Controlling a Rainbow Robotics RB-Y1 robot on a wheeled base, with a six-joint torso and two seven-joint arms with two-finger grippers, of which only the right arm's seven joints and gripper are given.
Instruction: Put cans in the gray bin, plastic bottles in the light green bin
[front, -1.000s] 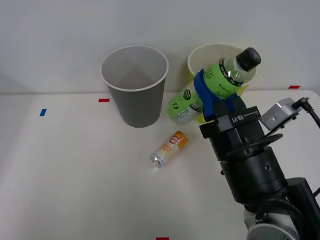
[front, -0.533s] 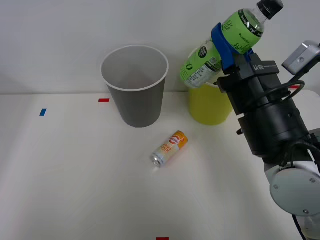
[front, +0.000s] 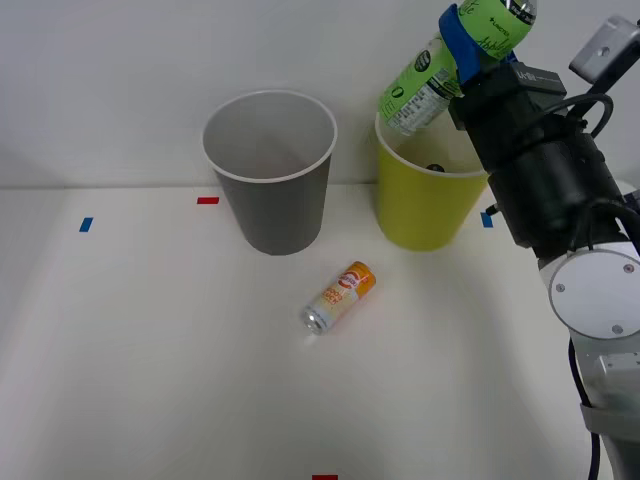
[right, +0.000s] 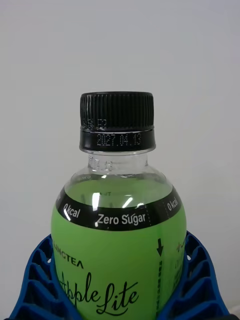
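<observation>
While clamped tilted in the right hand (front: 462, 40) above the light green bin (front: 428, 205), the green black-capped "Apple Lite" bottle (front: 452, 62) sits higher than half a second ago, can (front: 339, 296) unmoved on the counter (front: 150, 350).

White table (front: 150, 380), red tape marks (front: 207, 200) and blue tape marks (front: 86, 225) stuck on it, plain pale wall (front: 120, 70) behind

A lab: white table (front: 150, 380) with colored tape marks (front: 208, 200)
</observation>
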